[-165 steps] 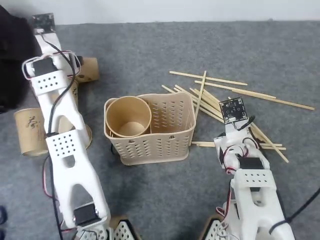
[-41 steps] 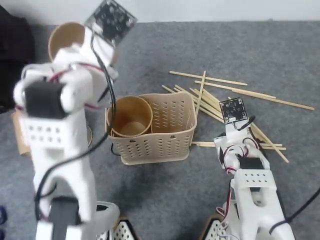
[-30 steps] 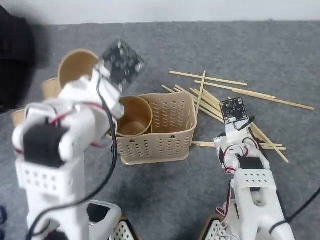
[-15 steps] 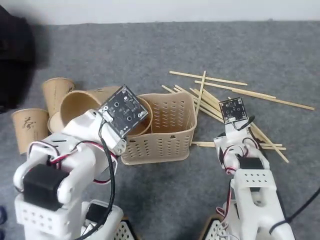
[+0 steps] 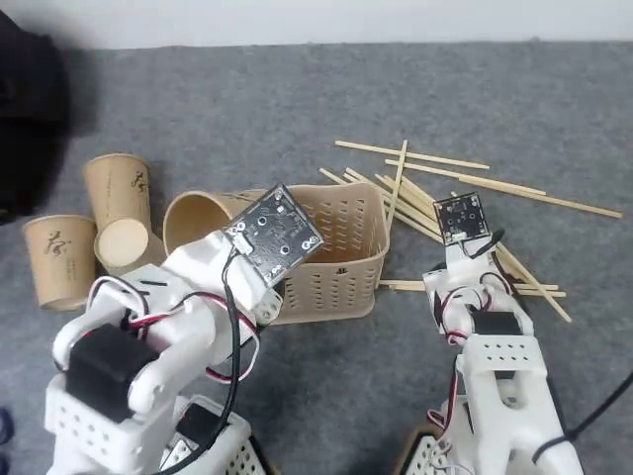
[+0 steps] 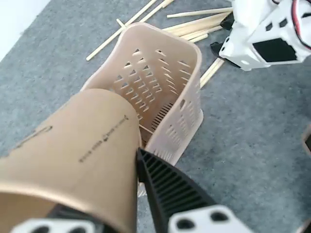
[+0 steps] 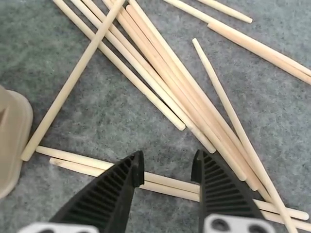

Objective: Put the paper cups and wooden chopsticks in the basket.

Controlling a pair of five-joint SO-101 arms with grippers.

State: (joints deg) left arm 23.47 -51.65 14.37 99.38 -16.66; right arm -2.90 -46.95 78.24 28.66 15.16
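Pinching a tan paper cup (image 6: 68, 145) tilted on its side, the left fingers (image 6: 165, 187) hold it at the end of the beige perforated plastic basket (image 6: 177, 92), apparently not yet inside. The right fingers (image 7: 112, 187) are spread and empty above the pale wooden chopsticks (image 7: 160, 77). In the high view, three more printed paper cups (image 5: 117, 193) sit at centre left on the grey desk (image 5: 554, 99), and every visible chopstick lies scattered right of the basket. The left arm (image 5: 188, 297) hides much of the basket's inside, but most of the job looks undone.
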